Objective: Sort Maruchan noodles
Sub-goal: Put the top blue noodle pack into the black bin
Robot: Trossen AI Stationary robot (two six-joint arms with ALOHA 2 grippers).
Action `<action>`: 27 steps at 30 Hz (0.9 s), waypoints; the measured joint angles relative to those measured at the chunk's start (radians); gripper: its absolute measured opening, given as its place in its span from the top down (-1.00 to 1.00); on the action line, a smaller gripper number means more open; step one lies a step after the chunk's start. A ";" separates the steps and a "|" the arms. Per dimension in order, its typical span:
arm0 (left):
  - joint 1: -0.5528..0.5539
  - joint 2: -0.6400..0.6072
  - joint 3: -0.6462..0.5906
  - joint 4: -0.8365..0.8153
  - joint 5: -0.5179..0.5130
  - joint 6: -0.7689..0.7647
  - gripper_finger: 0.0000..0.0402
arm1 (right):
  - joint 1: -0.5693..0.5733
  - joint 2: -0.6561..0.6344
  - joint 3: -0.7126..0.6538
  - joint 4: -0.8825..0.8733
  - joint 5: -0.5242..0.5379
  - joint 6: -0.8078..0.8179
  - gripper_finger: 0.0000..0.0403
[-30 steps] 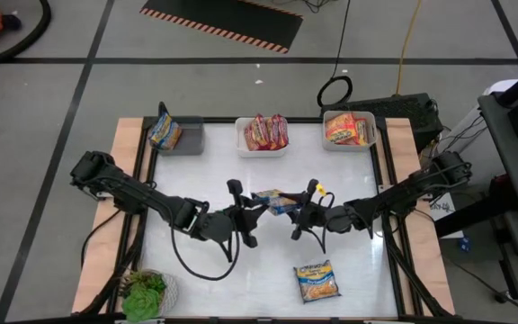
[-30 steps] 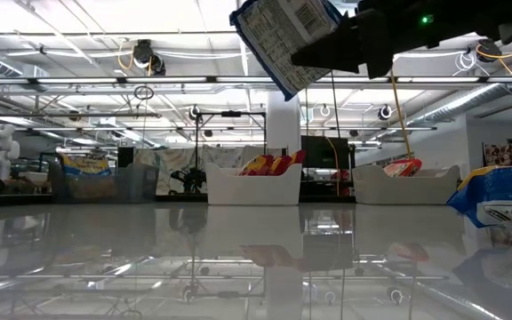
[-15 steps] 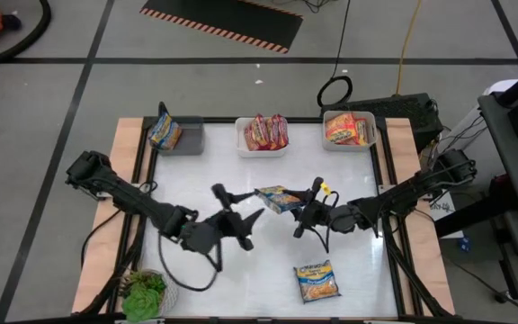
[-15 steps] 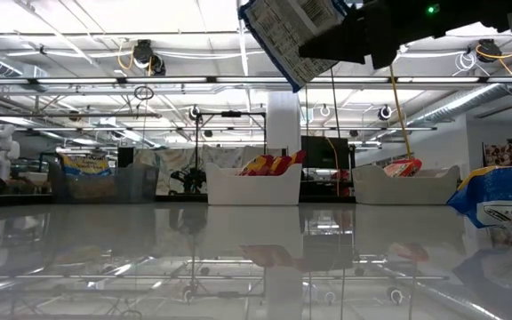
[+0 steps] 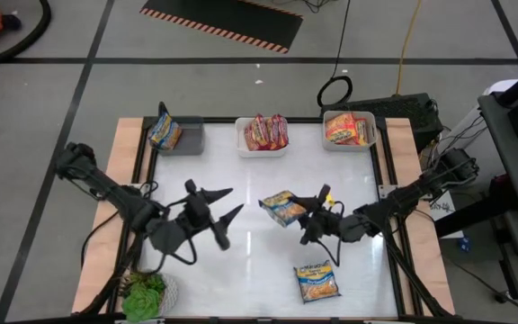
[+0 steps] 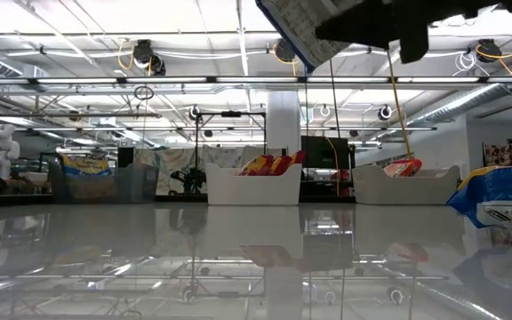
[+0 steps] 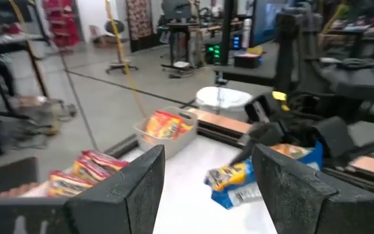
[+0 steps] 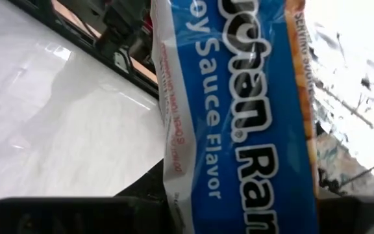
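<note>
My right gripper [image 5: 304,216] is shut on a blue-and-yellow noodle packet [image 5: 280,206], held above the middle of the table; the low view shows that packet [image 6: 302,21] high up. My left gripper [image 5: 226,202] is open and touches nothing, left of the packet with its fingers pointing toward it; its wrist view shows the packet [image 7: 234,181] ahead. A second blue-and-yellow packet [image 5: 317,281] lies flat near the table's near edge. At the far edge, three bins hold a blue packet [image 5: 165,132], red packets [image 5: 265,131] and orange packets [image 5: 346,129]. My right gripper pinches the blue-and-yellow packet between its two fingers at the end nearest the table's right side [image 8: 239,195]. The fingers come roughly level from the right. The packet is lifted clear of the table and tilted, its free end toward the left arm.
A green leafy plant [image 5: 144,292] sits at the near left corner. The three bins line the far edge, the middle one a white bin [image 6: 254,188]. The other packet [image 6: 502,197] lies near the right arm. Bare white tabletop [image 5: 241,270] lies between the arms and the near edge.
My left gripper has drawn back from the packet toward the table's left edge. The packet has stayed in my right gripper, which has shifted a little toward the right and near edges and carried it higher.
</note>
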 joint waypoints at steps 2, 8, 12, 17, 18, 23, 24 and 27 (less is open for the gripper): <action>-0.023 -0.015 0.000 -0.012 0.004 -0.027 -0.18 | 0.015 0.000 0.000 0.020 0.000 -0.048 0.42; -0.037 -0.065 0.000 -0.068 0.025 -0.139 -0.18 | 0.065 0.000 0.000 0.130 0.001 -0.237 0.44; -0.009 -0.097 0.000 -0.177 0.171 -0.341 -0.18 | 0.104 0.000 0.000 0.194 0.001 -0.359 0.43; 0.043 -0.106 0.000 -0.222 0.532 -0.490 -0.18 | 0.147 0.016 0.024 0.222 -0.002 -0.478 0.44; 0.051 -0.107 0.000 -0.213 0.592 -0.507 -0.18 | 0.154 0.026 0.037 0.222 -0.002 -0.491 0.44; 0.060 -0.115 0.000 -0.112 0.680 -0.529 -0.18 | 0.177 0.126 0.143 0.223 -0.001 -0.621 0.42; 0.060 -0.117 0.000 -0.087 0.686 -0.530 -0.18 | 0.181 0.151 0.168 0.222 0.001 -0.655 0.42; 0.060 -0.118 0.002 -0.070 0.699 -0.556 -0.18 | 0.187 0.243 0.247 0.226 0.027 -0.762 0.43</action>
